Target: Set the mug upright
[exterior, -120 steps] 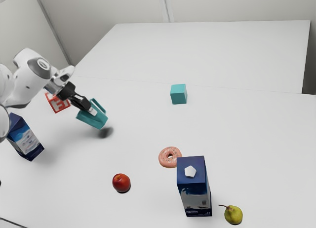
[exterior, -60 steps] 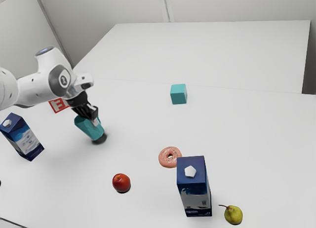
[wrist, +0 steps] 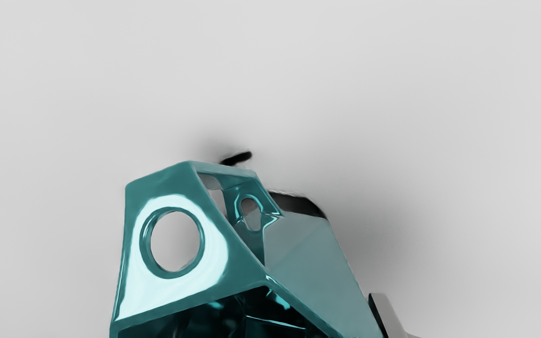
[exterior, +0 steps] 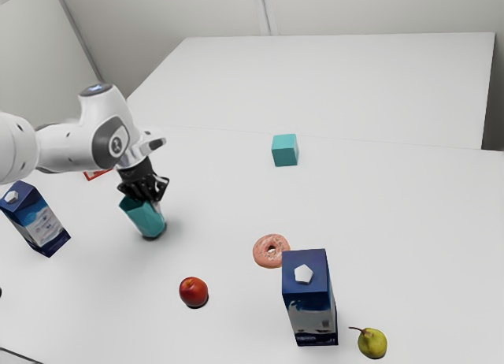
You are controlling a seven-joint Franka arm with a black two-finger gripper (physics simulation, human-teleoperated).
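The teal mug (exterior: 144, 216) leans in the exterior view, its mouth toward that view's upper left and its lower end beside a dark shadow low over the table. My gripper (exterior: 151, 192) is shut on the mug near its upper part. From the wrist view, the teal mug (wrist: 158, 291) shows its handle with a round hole and part of its dark inside. There my gripper (wrist: 270, 324) has one finger (wrist: 388, 312) against the mug's outer side; the other is hidden. Whether the base touches the table, I cannot tell.
In the exterior view, a blue carton (exterior: 35, 218) and a partly covered red-lettered block (exterior: 95, 174) stand near the arm. Farther off are a red fruit (exterior: 194, 291), a donut (exterior: 271, 250), another carton (exterior: 310, 301), a pear (exterior: 372, 343) and a teal cube (exterior: 285, 150).
My hand has swung round and come lower with the mug, toward the exterior view's bottom. The mug has turned to a steeper lean, and its lower end is nearer its shadow.
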